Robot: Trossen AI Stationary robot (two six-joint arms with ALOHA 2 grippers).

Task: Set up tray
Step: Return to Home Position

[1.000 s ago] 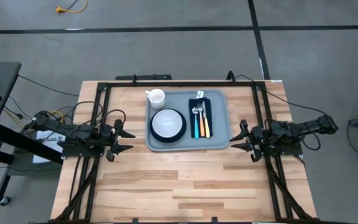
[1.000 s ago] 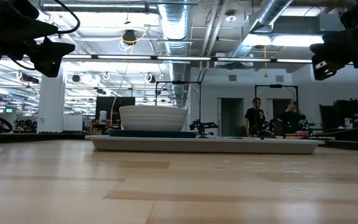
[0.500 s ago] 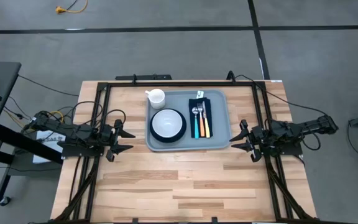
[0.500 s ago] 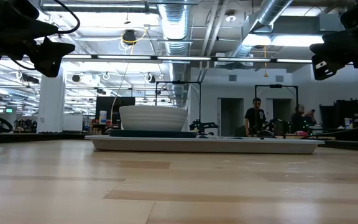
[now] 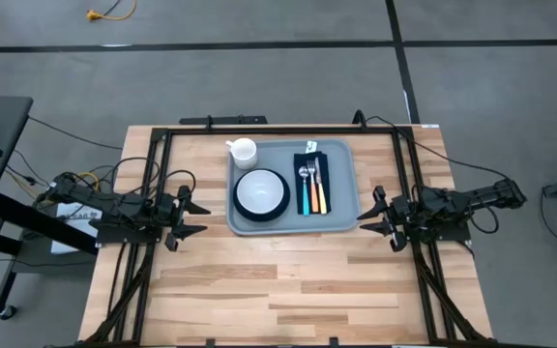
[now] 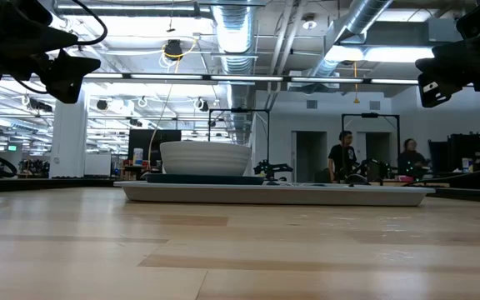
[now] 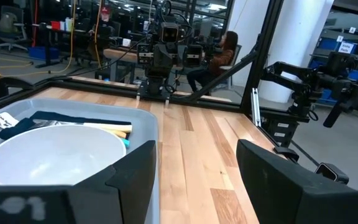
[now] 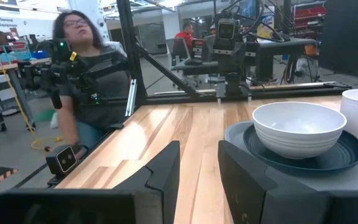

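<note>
Checking the high view: your tray [image 5: 296,225] lay at the table's [image 5: 259,290] far middle, loaded with plate [image 5: 239,204], bowl [image 5: 261,188], mug [image 5: 243,151], napkin [image 5: 323,165] and cutlery [image 5: 311,198]. Left gripper [image 5: 199,218] hung just left of it, right gripper [image 5: 365,220] just right, both spread open, gripping nothing.

On the tray [image 5: 342,220], bowl [image 5: 261,188] on plate [image 5: 261,217] left, cup [image 5: 244,151] behind it, cutlery [image 5: 311,189] on napkin [image 5: 324,164] right.

Grey concrete floor [image 5: 259,82], exposed ceiling ducts [image 6: 233,33]
</note>
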